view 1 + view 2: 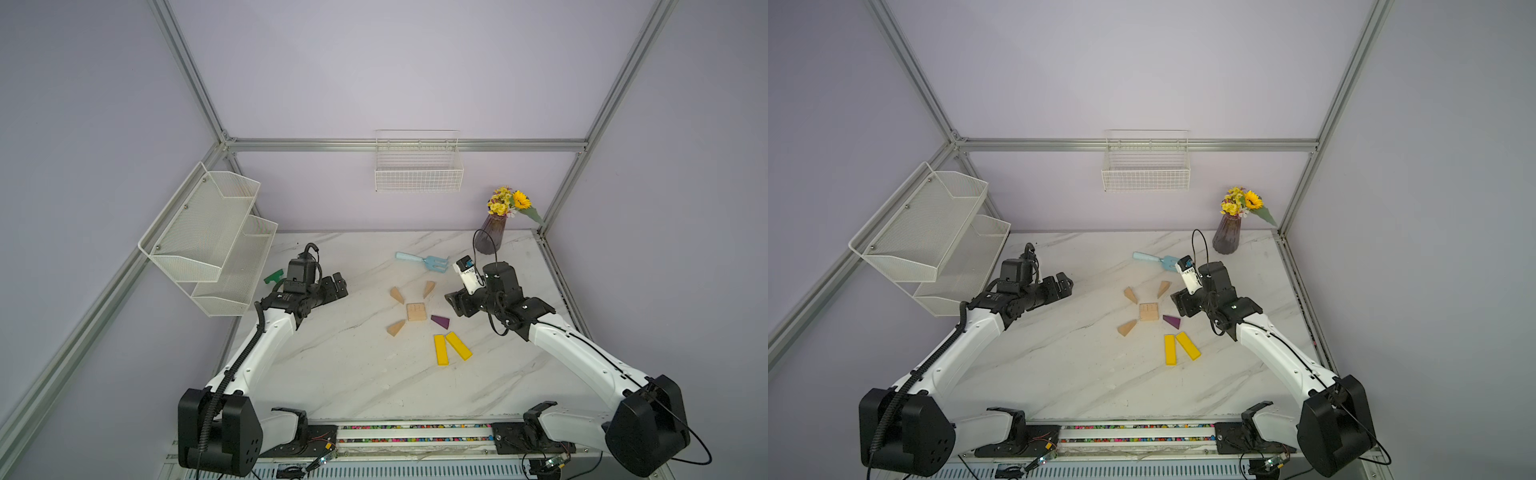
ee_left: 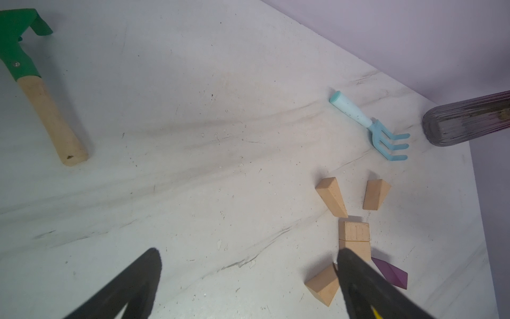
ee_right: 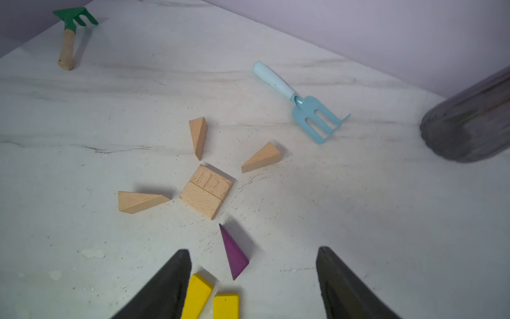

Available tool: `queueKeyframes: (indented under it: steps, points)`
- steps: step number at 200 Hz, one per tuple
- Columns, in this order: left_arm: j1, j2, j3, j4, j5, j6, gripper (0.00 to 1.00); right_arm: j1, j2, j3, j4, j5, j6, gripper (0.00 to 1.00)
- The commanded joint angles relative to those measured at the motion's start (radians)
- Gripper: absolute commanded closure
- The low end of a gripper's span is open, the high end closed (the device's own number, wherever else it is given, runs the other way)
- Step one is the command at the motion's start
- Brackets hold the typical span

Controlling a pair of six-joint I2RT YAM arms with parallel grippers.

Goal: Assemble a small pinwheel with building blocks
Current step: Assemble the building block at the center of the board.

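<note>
Step, I reckon: stem | hub [image 1: 416, 311] mid-table, four wedges [image 1: 397, 295] round it, bars [image 1: 441, 350] loose at its 5 o'clock | left hand [image 1: 341, 286], right hand [image 1: 452, 305] released, empty | next: align bars below hub

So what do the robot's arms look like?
White shells, chunky black joints. The left arm carries a ribbed black cable hose; the right arm has thin looping black wires and a small white-and-blue box. The left gripper and right gripper have dark pointed fingers.
</note>
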Motion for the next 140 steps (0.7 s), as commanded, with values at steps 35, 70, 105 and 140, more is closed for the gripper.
queueKeyframes:
  steps: [35,70,105,140]
  points:
    - [0.008,-0.017,0.043,0.055,0.009,0.043,0.0,0.315,0.049,-0.085,-0.1,0.152,0.64,0.3]
    - [0.008,-0.03,0.028,0.04,0.022,0.052,0.0,0.43,0.121,-0.128,-0.107,0.184,0.827,0.32]
    - [0.008,-0.041,-0.008,0.052,0.043,0.055,0.0,0.448,0.153,-0.154,-0.114,0.214,0.923,0.34]
    - [0.008,-0.042,-0.034,0.064,0.071,0.055,0.0,0.447,0.218,-0.151,-0.108,0.231,0.957,0.35]
